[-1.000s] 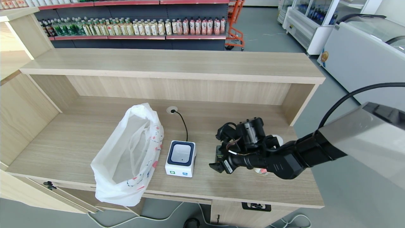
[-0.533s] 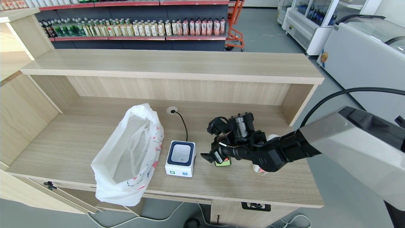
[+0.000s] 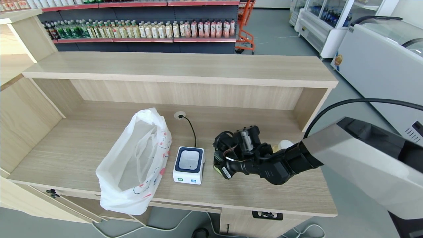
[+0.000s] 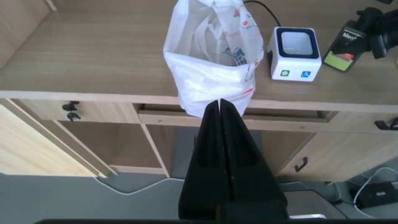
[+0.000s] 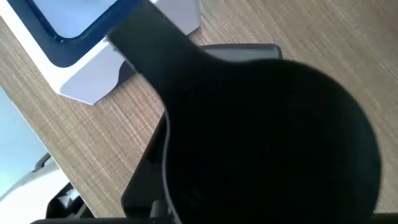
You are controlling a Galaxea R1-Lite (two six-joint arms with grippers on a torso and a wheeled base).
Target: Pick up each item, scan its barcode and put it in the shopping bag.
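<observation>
right gripper (image 3: 220, 163) clenched on a dark green-labelled item (image 4: 344, 51), just beside the scanner (image 3: 189, 164), on the side toward the desk's (image 3: 82, 142) right edge. the shopping bag (image 3: 134, 165) stands open on the scanner's other side, at the front edge. left gripper (image 4: 221, 124) pressed closed, out past the desk's front edge.

The counter (image 3: 82, 148) is faced in pale wood-grain board, matt and smooth. The shopping bag (image 3: 132, 165) is made of thin, crinkled, translucent white plastic. At 3 o'clock of it, the scanner (image 3: 189, 165) is cased in smooth white plastic, its glossy window framed in dark blue. At 3 o'clock of the scanner, the black item (image 4: 345, 46) is finished in smooth plastic with a green label.
</observation>
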